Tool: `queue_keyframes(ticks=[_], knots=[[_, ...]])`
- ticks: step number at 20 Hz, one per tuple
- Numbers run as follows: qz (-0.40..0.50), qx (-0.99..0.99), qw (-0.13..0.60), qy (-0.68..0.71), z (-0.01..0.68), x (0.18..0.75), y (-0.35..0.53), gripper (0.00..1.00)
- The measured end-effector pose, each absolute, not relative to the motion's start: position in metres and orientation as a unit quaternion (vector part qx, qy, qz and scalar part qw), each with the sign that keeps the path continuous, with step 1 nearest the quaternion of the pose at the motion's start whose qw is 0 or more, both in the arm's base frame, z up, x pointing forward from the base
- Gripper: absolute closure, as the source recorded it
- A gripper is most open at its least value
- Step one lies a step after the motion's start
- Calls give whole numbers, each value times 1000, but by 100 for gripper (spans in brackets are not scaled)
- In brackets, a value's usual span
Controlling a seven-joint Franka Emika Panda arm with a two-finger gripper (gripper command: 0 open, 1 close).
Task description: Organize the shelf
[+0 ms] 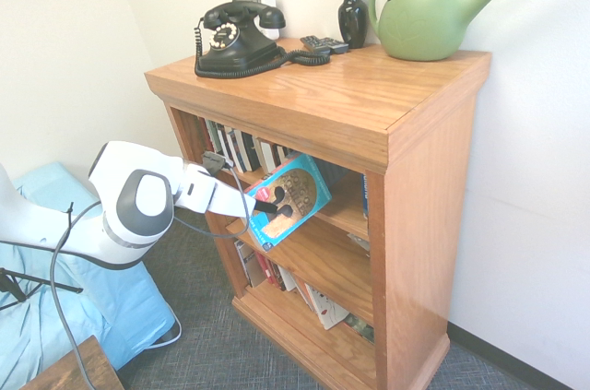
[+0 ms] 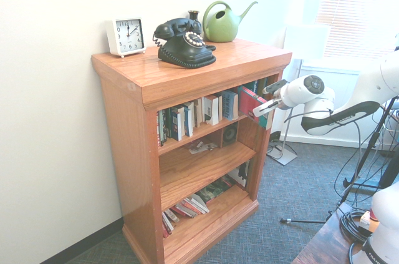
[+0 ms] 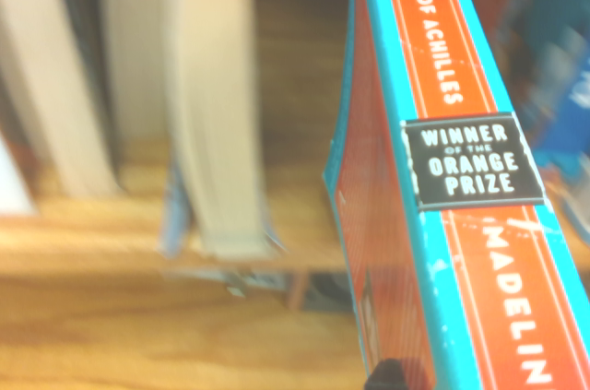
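fingers [image 1: 275, 209]: closed on blue-red book [image 1: 304, 189] | place: book between fingers, tilted, before shelf [image 1: 419, 224] | handling: probably light, cover bends, slippery; better to hold firmly near spine

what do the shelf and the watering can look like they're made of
Shelf: wood, likely oak, with a satin finish; streaky grain runs along its top and side.
Watering can: probably plastic, smooth green, with rounded, molded-looking curves; painted metal is possible.
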State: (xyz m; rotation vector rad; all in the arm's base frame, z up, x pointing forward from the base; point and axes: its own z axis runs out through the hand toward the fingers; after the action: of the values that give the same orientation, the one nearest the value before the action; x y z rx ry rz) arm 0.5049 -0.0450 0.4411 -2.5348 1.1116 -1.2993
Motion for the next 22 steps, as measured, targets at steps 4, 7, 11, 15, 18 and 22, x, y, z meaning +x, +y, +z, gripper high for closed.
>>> queue_keyframes(ticks=[4,7,11,15,18,22], knots=[[-428,-827,39,361,430,520,-36,100],[-430,-825,37,365,417,530,-32,100],[-439,-819,37,366,408,545,-26,100],[-442,-818,36,367,400,558,-24,100],[-444,-815,35,371,399,567,-28,100],[-448,-807,44,383,406,577,-32,100]])
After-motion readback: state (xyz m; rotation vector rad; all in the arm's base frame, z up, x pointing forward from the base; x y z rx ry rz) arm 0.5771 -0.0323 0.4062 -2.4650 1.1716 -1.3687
